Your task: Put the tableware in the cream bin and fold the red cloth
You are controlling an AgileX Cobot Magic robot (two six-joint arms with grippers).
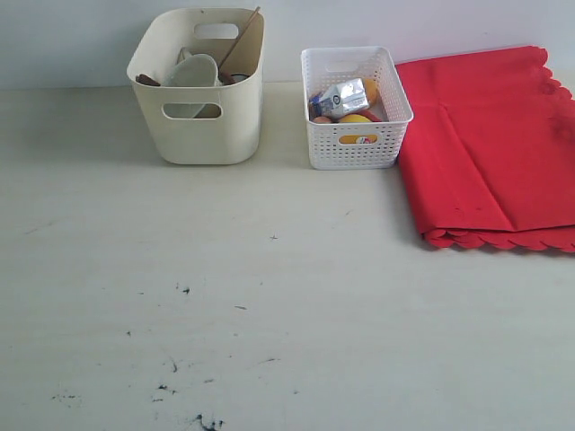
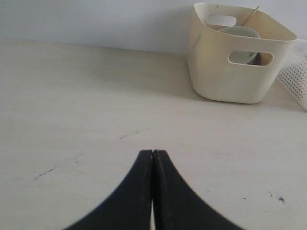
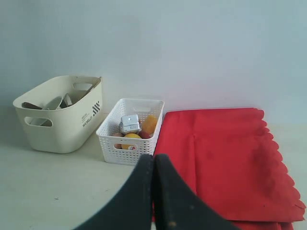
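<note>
Status: both arms are parked well above the table (image 1: 269, 314), and neither shows in the exterior view.

Left gripper (image 2: 152, 155): black fingers pressed tip to tip, nothing between them. Right gripper (image 3: 153, 160): same, closed and empty.

The cream bin (image 1: 198, 126) sits at the back left. It is smooth plastic with rounded corners and oval handle cut-outs. Inside, the pale bowl (image 1: 190, 76) is tipped on its side against the front wall and shows through the cut-out. A thin wooden chopstick (image 1: 241, 36) leans up into the back corner, probably because it is too long to lie flat. A flat tan piece stands against the inner wall, likely the wooden plate (image 1: 252, 56). A dark brown end at the rim is probably the spoon (image 1: 147, 81). I can't make out the cup or knife.

The white lattice basket (image 1: 355, 148), just beside the bin, holds the food: a milk carton (image 1: 341, 97) and yellow fruit (image 1: 355, 118).

The red cloth (image 1: 490, 135) lies flat at the right, near the basket's corner. It is matte fabric with a crease down the middle and two scalloped edges stacked at the front, so I read it as doubled over.

My judgement: no tableware is left out on the table, so the task looks essentially done.
</note>
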